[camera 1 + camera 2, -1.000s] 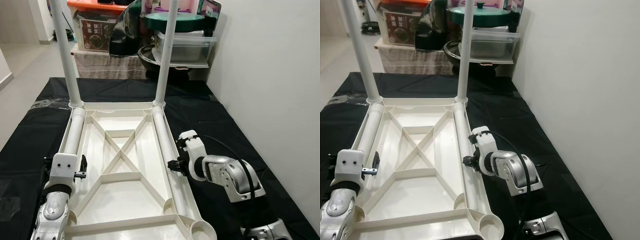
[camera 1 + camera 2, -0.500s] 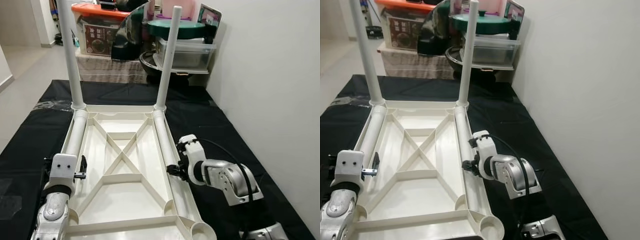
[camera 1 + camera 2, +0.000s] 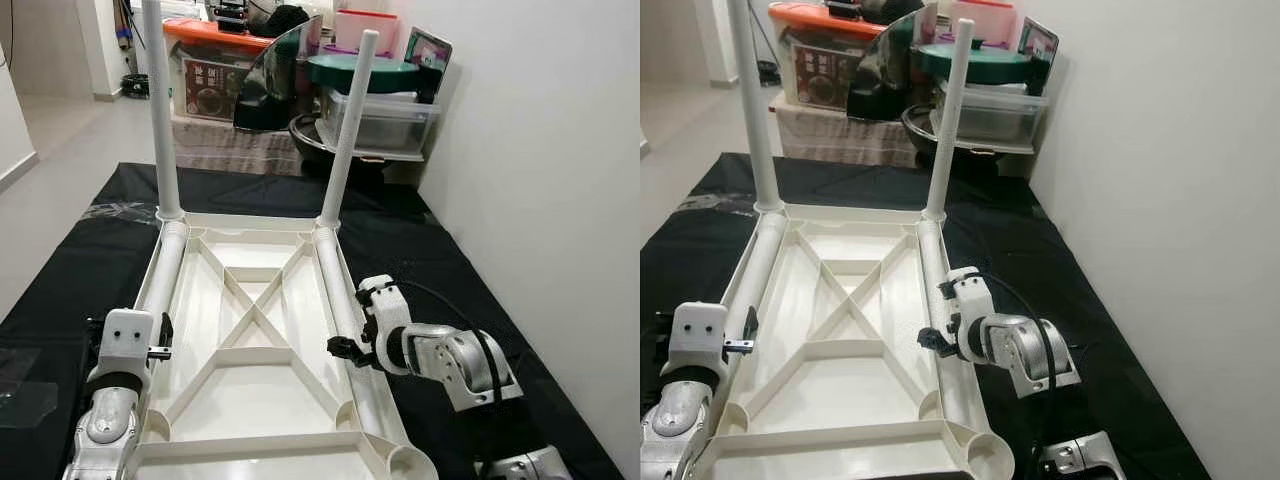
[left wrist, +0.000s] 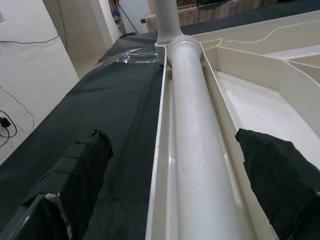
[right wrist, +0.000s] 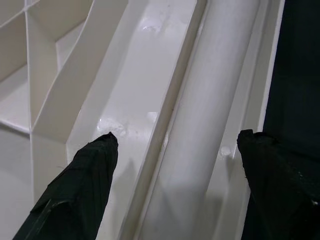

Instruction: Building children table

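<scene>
An upturned white table top (image 3: 250,330) lies on a black cloth (image 3: 60,270), two legs (image 3: 345,135) standing upright at its far corners. The left gripper (image 4: 175,165) and the right gripper (image 5: 175,155) each straddle a side tube with fingers spread wide, gripping nothing. Writing on the storage box (image 3: 205,85) behind is too blurred to read.

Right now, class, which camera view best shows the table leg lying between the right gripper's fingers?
The right wrist view: the leg runs between the open right gripper's fingers, neither visibly touching it. The eye views show the whole leg along the upturned table, with the gripper small.
</scene>
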